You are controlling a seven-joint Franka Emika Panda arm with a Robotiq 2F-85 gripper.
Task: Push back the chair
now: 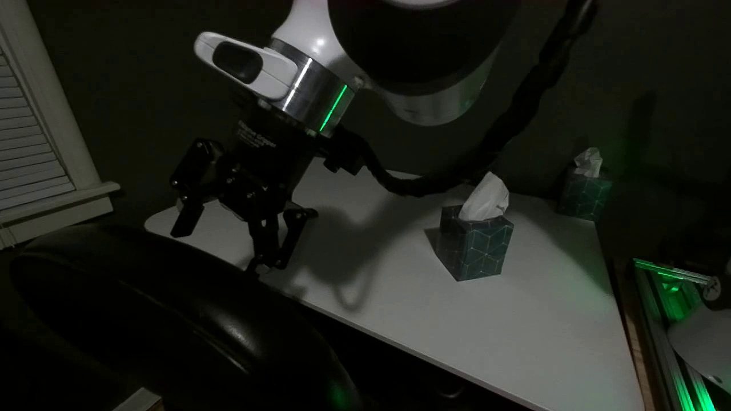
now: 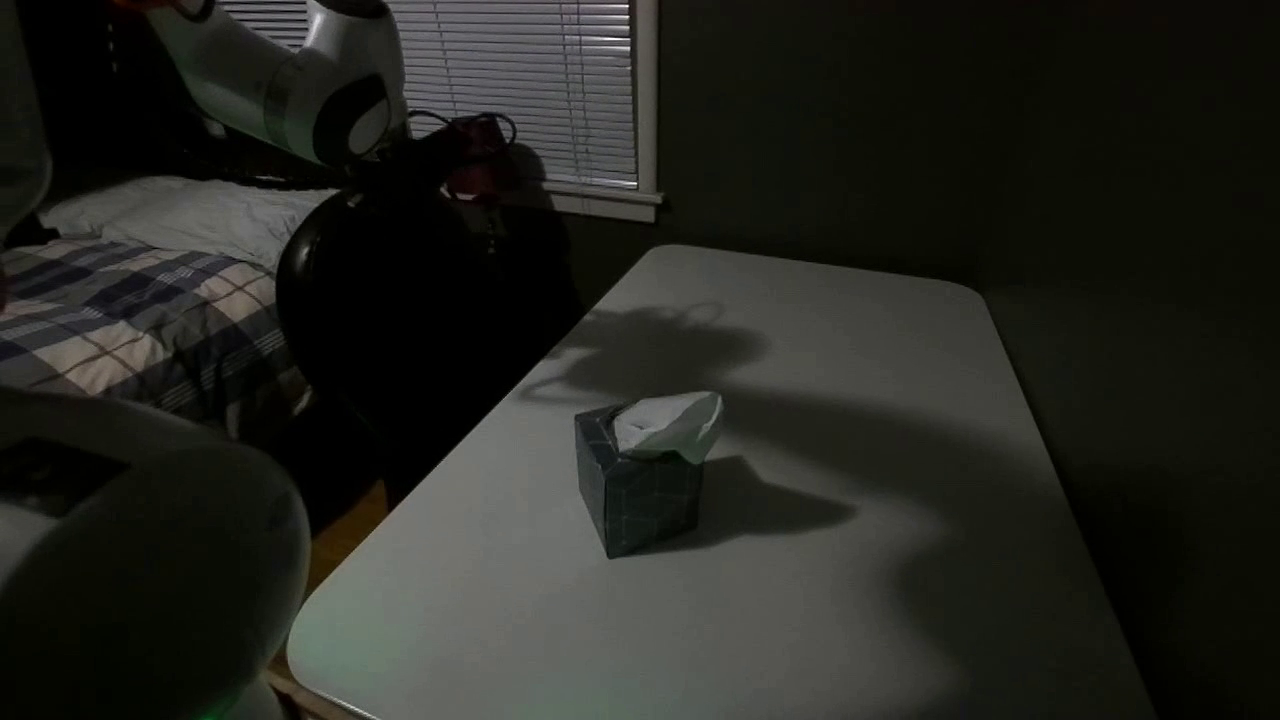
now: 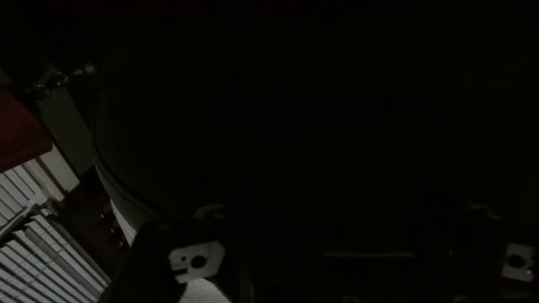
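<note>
The chair is large, black and slightly glossy with a broad rounded backrest; it stands at the long edge of the white table in both exterior views (image 1: 171, 308) (image 2: 400, 310). My gripper (image 1: 223, 249) is open, its fingers spread wide with nothing seen between them. It hangs at the top of the backrest on the table side; I cannot tell whether it touches. In an exterior view the gripper is a dark shape (image 2: 400, 175) at the chair's top. In the wrist view my spread fingers (image 3: 357, 261) stand at the bottom, and the dark chair (image 3: 252, 126) fills most of the picture.
The white table (image 1: 514, 319) bears a green tissue box (image 1: 480, 248), also in an exterior view (image 2: 640, 500). Another tissue box (image 1: 585, 197) stands at the far corner. A bed (image 2: 150, 310) lies behind the chair, near a window with blinds (image 2: 560, 90).
</note>
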